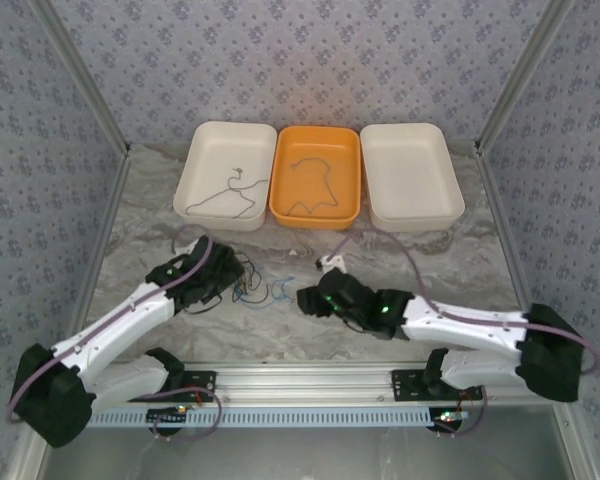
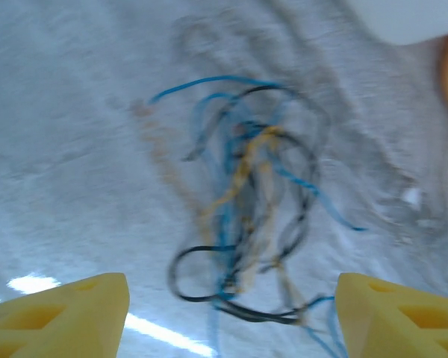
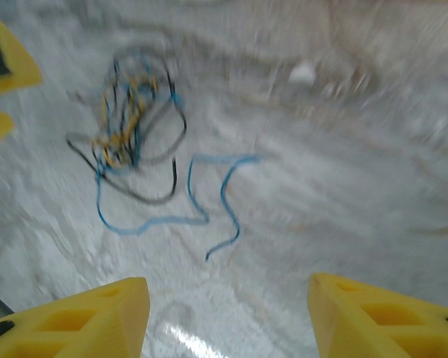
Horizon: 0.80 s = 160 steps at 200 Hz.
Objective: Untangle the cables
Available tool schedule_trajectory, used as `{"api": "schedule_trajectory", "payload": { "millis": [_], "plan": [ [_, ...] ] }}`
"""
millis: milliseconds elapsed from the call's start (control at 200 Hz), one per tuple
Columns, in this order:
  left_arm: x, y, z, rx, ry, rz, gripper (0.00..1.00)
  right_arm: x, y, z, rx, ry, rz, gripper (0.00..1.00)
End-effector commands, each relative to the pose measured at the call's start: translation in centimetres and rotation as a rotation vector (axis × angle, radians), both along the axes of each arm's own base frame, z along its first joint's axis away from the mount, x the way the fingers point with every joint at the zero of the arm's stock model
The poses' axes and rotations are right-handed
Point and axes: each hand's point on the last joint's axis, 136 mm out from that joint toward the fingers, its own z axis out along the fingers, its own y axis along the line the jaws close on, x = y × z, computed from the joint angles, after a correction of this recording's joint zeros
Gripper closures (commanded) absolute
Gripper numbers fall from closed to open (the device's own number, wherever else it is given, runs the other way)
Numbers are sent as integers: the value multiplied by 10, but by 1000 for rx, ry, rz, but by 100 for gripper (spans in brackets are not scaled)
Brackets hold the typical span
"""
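Left gripper (image 2: 231,302) gapes empty just before the cables (image 2: 246,201); right gripper (image 3: 228,298) wide too, holding nothing.

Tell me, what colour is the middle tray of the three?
The middle tray is orange; the top external view shows it best.

A blurred tangle of cables (image 3: 127,123) is seen on the marbled bench (image 3: 343,186) at upper left, one blue strand (image 3: 222,159) trailed loose toward the middle. The right end effector (image 3: 228,313) is spread wide, nothing between its fingers.
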Motion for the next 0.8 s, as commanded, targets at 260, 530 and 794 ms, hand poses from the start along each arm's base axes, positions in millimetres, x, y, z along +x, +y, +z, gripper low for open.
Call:
{"api": "schedule_trajectory", "payload": {
  "millis": [260,530,794],
  "plan": [
    [-5,3,-20,-78,-1,-6,35,37,22,-4,196,199,-422,44],
    [3,3,-17,-62,-27,-14,36,64,43,-11,249,372,-677,46],
    [8,-7,-9,-103,-87,-71,37,75,55,-51,376,560,-866,46]
  ]
}}
